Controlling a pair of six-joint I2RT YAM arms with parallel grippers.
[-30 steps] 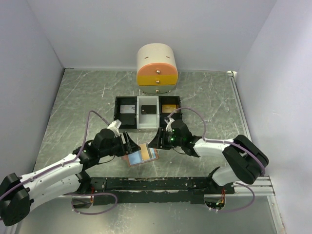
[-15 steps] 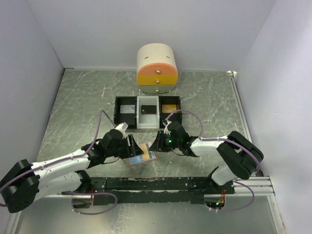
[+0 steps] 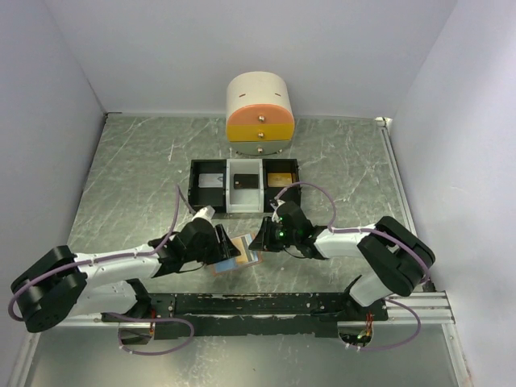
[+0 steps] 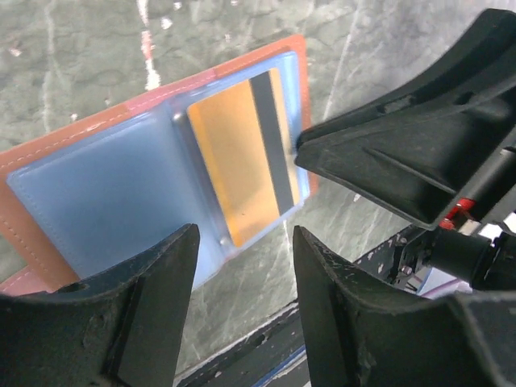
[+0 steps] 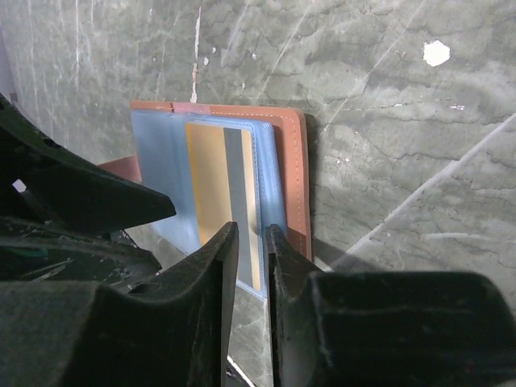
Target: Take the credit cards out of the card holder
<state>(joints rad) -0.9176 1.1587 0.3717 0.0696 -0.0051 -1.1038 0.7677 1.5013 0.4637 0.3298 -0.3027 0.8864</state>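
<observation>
the left arm reached in low from the near left corner of the grey marbled worktop (image 3: 137, 161). its left end effector (image 4: 243, 238) stood moderately wide and held nothing, its two dark fingers (image 4: 153, 306) poised over the near edge of the card holder (image 4: 89, 193).

the card holder lay open and flat on the worktop at the centre front, between the two arms. its tan leather border framed the light blue lining. an orange-gold credit card (image 4: 234, 169) with a dark stripe sat in the clear pocket of the holder's right half.

just right of it, the right end effector (image 5: 251, 234) was narrowed to a slim gap. its tips were at the striped end of the credit card, which showed in the gap. whether they actually pinched the card could not be told.

further back at the centre, a row of black and white trays (image 3: 229, 201) sat well apart from the holder. a cream and orange drawer unit (image 3: 259, 109) stood behind them against the back wall.
</observation>
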